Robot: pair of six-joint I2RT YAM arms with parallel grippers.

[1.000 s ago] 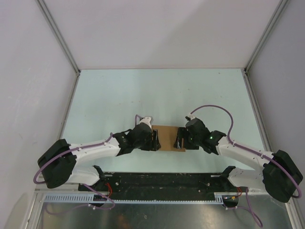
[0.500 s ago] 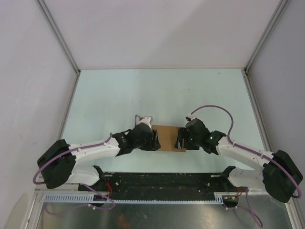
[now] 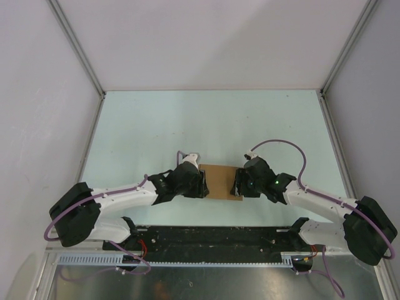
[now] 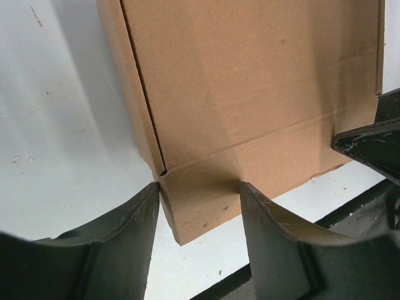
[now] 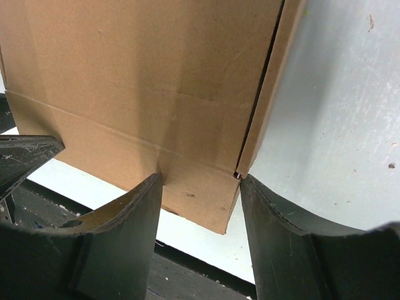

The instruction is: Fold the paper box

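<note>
The pale green table [image 3: 206, 119] fills the floor of a white-walled booth, with a black mounting rail [image 3: 212, 237] along its near edge.

Two white-and-black arms reach in from that rail. The left arm [image 3: 119, 200] runs low from its base at the left corner toward the middle. The right arm [image 3: 319, 203] mirrors it from the right corner. The two wrists face each other, and each arm carries one purple cable [image 3: 278, 142].

One plain brown cardboard paper box [image 3: 219, 181] sits on the table between the wrists, near the near edge and about midway across. Its broad top panel faces up, with a narrow side strip folded at each end.

The left gripper [image 4: 199, 190] meets the box's left end. Its two dark fingers [image 4: 125, 237] stand partly apart astride the near corner – one at the corner edge, the other in front of the near band.

The right gripper [image 5: 200, 181] meets the right end the same way, its fingers [image 5: 281, 237] equally parted.

Whether either pair pinches the cardboard cannot be told.
</note>
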